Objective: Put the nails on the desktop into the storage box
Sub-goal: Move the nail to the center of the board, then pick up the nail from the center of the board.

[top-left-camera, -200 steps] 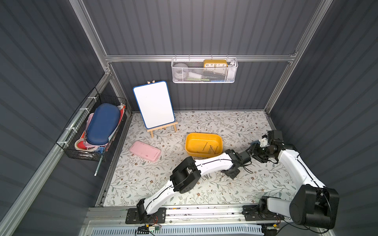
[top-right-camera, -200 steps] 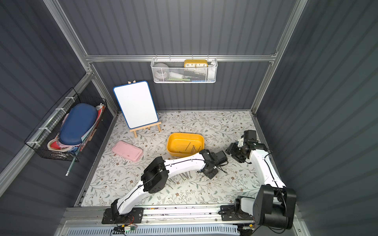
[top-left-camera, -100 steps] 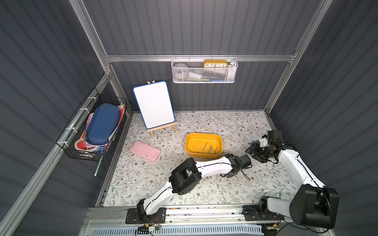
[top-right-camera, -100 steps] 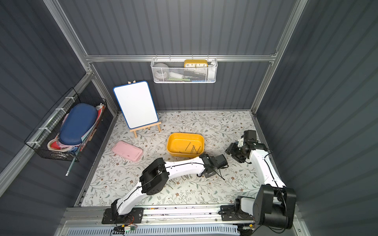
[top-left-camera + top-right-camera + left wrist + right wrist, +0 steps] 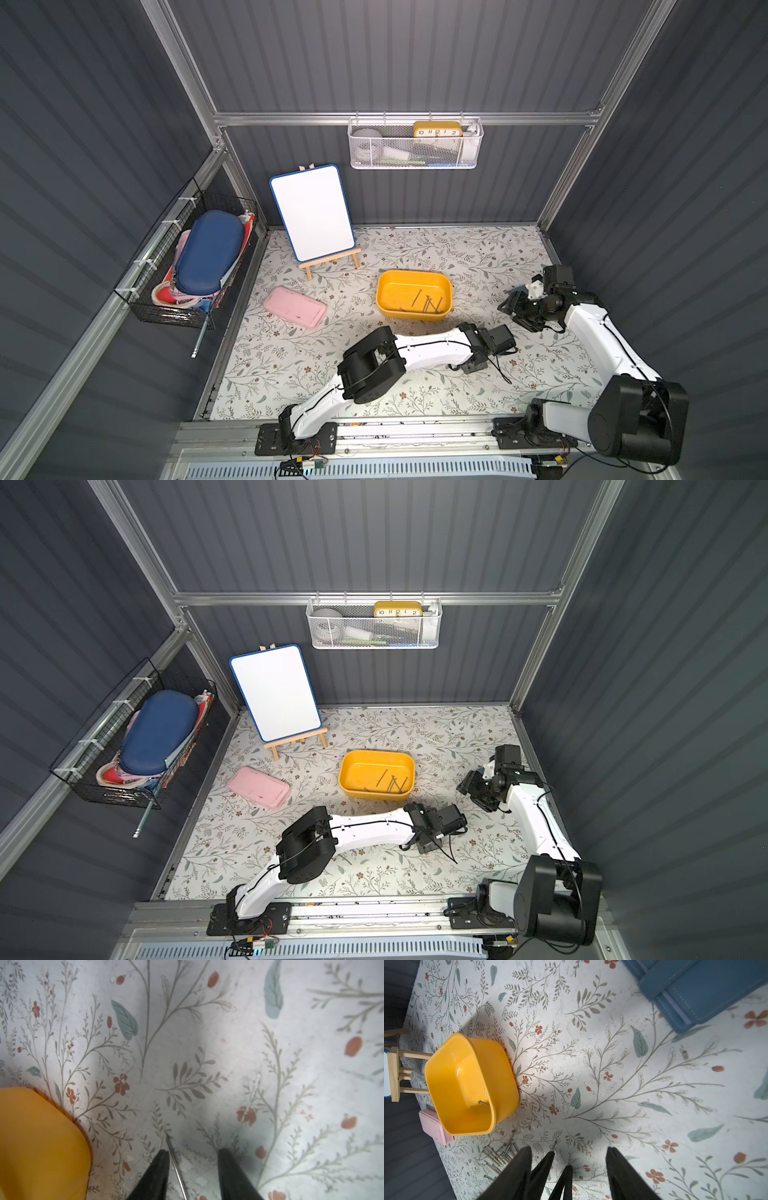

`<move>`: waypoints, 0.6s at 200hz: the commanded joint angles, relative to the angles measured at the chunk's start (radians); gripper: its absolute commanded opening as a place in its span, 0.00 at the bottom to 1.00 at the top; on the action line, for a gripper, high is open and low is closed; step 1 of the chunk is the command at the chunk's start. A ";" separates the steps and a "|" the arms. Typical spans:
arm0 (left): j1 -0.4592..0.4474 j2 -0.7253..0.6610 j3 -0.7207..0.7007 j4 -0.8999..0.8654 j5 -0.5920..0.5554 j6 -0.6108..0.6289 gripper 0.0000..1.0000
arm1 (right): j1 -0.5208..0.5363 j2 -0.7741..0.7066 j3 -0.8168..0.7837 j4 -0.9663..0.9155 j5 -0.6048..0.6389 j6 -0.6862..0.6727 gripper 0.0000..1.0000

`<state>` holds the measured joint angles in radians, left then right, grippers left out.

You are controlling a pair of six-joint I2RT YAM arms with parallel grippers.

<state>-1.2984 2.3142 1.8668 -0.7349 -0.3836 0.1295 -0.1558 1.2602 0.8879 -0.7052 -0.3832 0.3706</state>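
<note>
The yellow storage box (image 5: 413, 277) stands mid-desktop with several nails (image 5: 430, 305) lying inside. In the right wrist view a pile of nails (image 5: 497, 1154) lies on the floral desktop (image 5: 457, 253) beside the box (image 5: 467, 1084); in both top views my left arm hides that pile. My left gripper (image 5: 193, 1159) is low over the desktop, open, and one nail (image 5: 176, 1167) lies between its fingers, against one of them. My right gripper (image 5: 569, 1157) hovers close by, open and empty. The left gripper's fingers (image 5: 546, 1167) show between its own.
A pink case (image 5: 295, 306) lies left of the box, and a whiteboard on a wooden easel (image 5: 313, 216) stands behind it. A dark blue stitched case (image 5: 706, 991) lies on the desktop beyond my right gripper. Wire baskets hang on the left wall (image 5: 191, 266) and the back wall (image 5: 415, 145).
My left gripper has gone from shut to open. The left arm has drawn back from the box, uncovering its front rim. The right arm has barely moved.
</note>
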 commanded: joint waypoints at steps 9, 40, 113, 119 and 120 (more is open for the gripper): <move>-0.004 -0.156 -0.028 -0.087 0.005 -0.123 0.58 | 0.015 0.000 0.029 -0.031 -0.002 -0.045 0.62; 0.048 -0.356 -0.105 -0.121 -0.020 -0.321 0.67 | 0.067 0.034 0.073 -0.041 0.015 -0.074 0.62; 0.385 -0.793 -0.466 0.132 0.147 -0.447 0.86 | 0.690 0.100 0.135 -0.132 0.300 -0.967 0.62; 0.404 -0.800 -0.479 0.138 0.160 -0.438 0.86 | 0.710 0.091 0.102 -0.111 0.307 -1.023 0.62; 0.407 -0.802 -0.481 0.140 0.161 -0.437 0.86 | 0.714 0.090 0.100 -0.108 0.307 -1.033 0.62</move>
<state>-0.9234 1.5139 1.4536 -0.6353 -0.2871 -0.2806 0.4679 1.3674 1.0847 -0.7643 -0.2131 -0.2523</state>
